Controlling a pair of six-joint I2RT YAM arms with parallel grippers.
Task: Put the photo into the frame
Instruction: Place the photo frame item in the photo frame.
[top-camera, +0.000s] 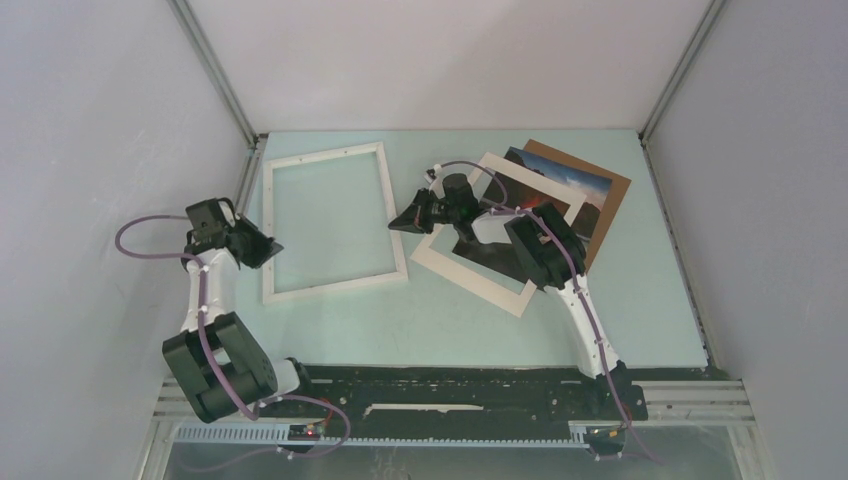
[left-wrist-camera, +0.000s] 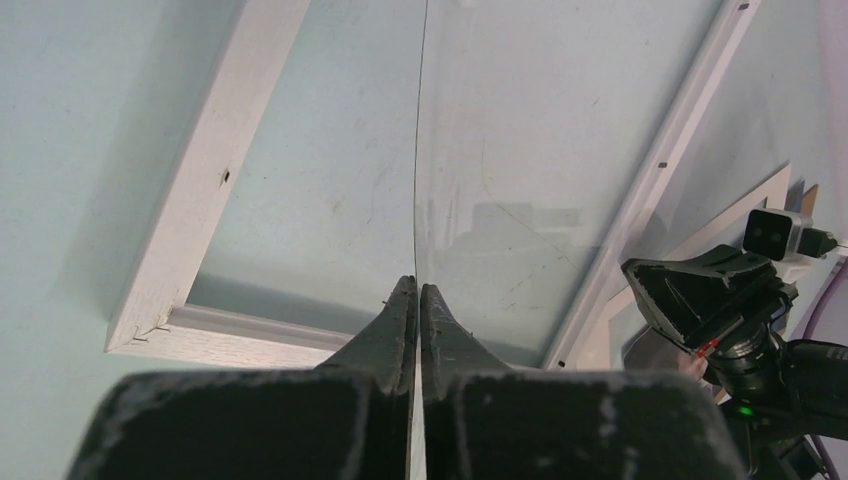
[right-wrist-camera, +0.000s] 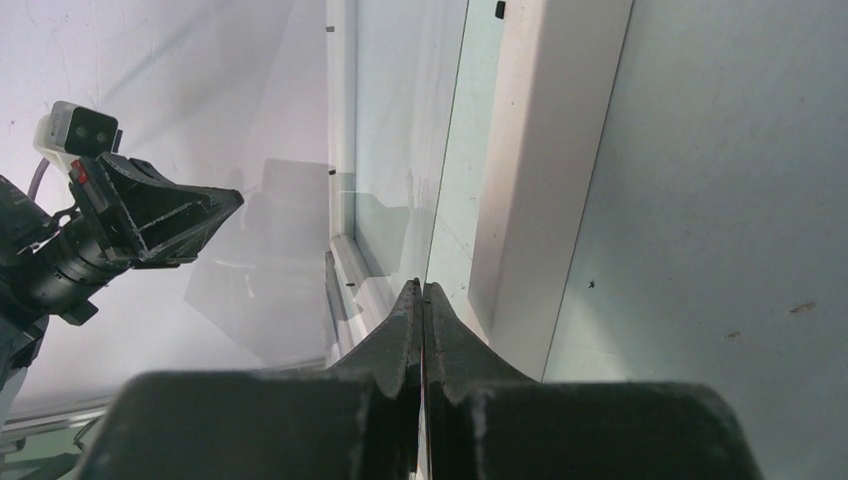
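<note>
**Both grippers clamped on a clear pane over the frame**

The left gripper (left-wrist-camera: 417, 286) has its two dark, rough-textured fingers pressed together on the edge of a thin clear pane (left-wrist-camera: 480, 200). From its wrist camera the pane shows as a fine straight line running away from the fingertips, with a faint sheen and reflections to one side. The right gripper (right-wrist-camera: 421, 288) is closed the same way on the pane's opposite side, where the same hairline edge leaves its tips.

From above, the left gripper (top-camera: 263, 248) sits at the frame's left rail and the right gripper (top-camera: 399, 224) at its right rail. The glassy sheet between them is almost invisible in that view.

Under it lies the frame (top-camera: 335, 287), a thin white rectangle with a narrow stepped rim and small dark marks along its inner edge. It lies flat on the pale green table (top-camera: 450, 330), in the far left part, close to the left edge.

The photo (top-camera: 560, 185) lies skewed toward the far right corner, partly under the right arm. It is a dark cloudy print with blue sky and a reddish patch. A wide flat white border (top-camera: 470, 275) lies across it. A plain brown board (top-camera: 612, 200) shows from beneath at the far side.
</note>
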